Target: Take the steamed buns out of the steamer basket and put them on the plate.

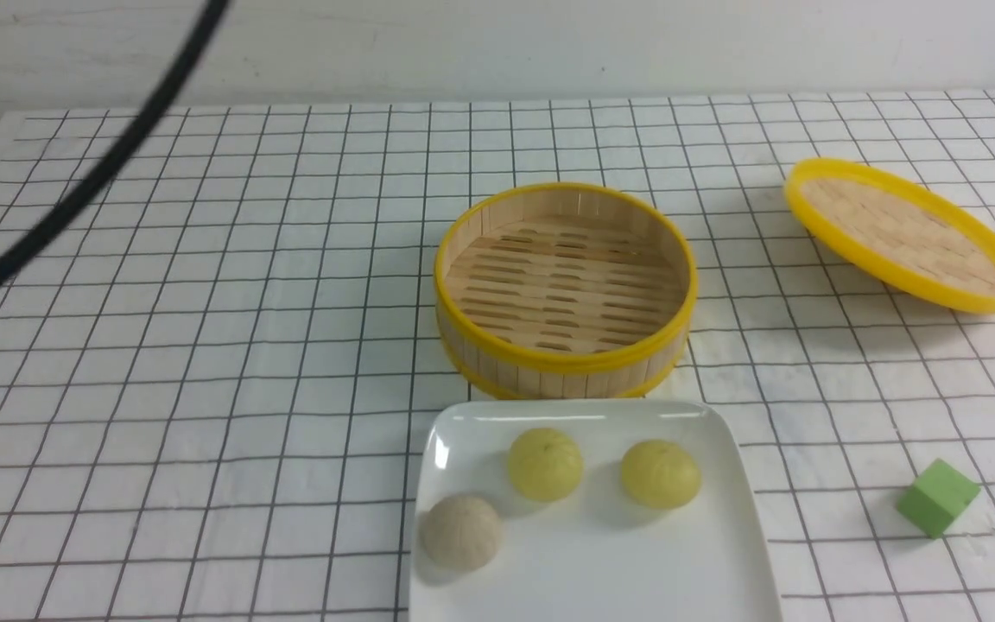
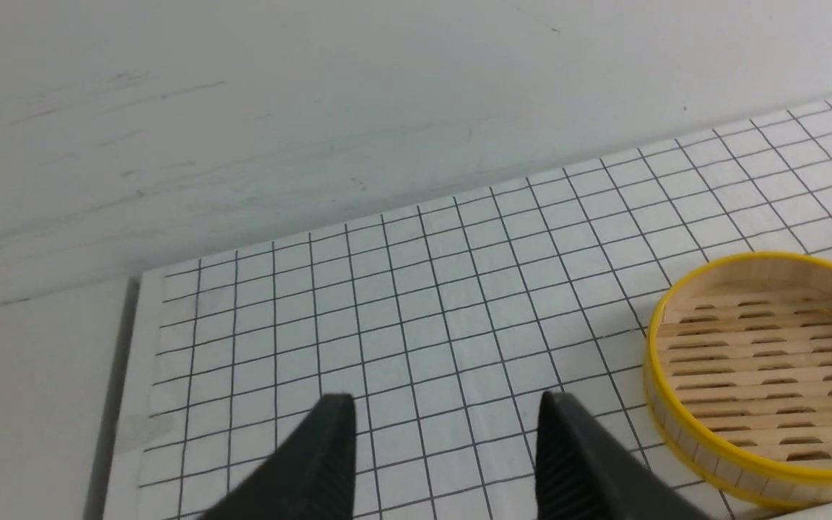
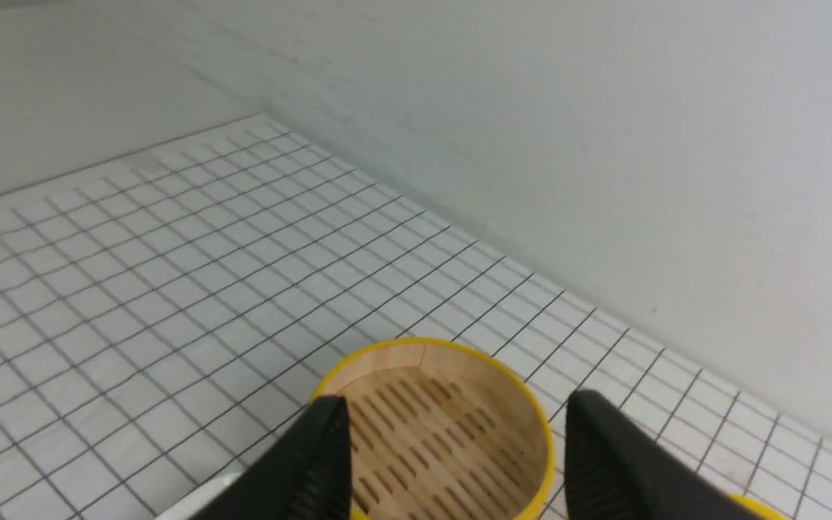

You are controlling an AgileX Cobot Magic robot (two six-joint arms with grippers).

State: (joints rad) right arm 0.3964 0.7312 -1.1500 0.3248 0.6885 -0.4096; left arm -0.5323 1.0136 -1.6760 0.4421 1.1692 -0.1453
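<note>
Three steamed buns lie on the white plate (image 1: 722, 553) near the table's front edge: a greyish-beige one (image 1: 461, 531) at its left, a pale yellow one (image 1: 545, 464) in the middle, another pale yellow one (image 1: 660, 473) to the right. Behind the plate stands the steamer basket (image 1: 565, 289), its slatted floor bare. The same basket (image 2: 763, 375) shows in the left wrist view, off to one side of my open left gripper (image 2: 448, 404), which hangs over bare gridded cloth. My right gripper (image 3: 459, 404) is open too, high above the basket (image 3: 434, 426). Neither gripper appears in the front view.
A shallow yellow-rimmed woven lid (image 1: 903, 233) rests tilted at the back right. A green cube (image 1: 938, 497) sits at the front right. A black cable (image 1: 83, 186) crosses the front view's upper left. The gridded tablecloth ends at a pale wall behind.
</note>
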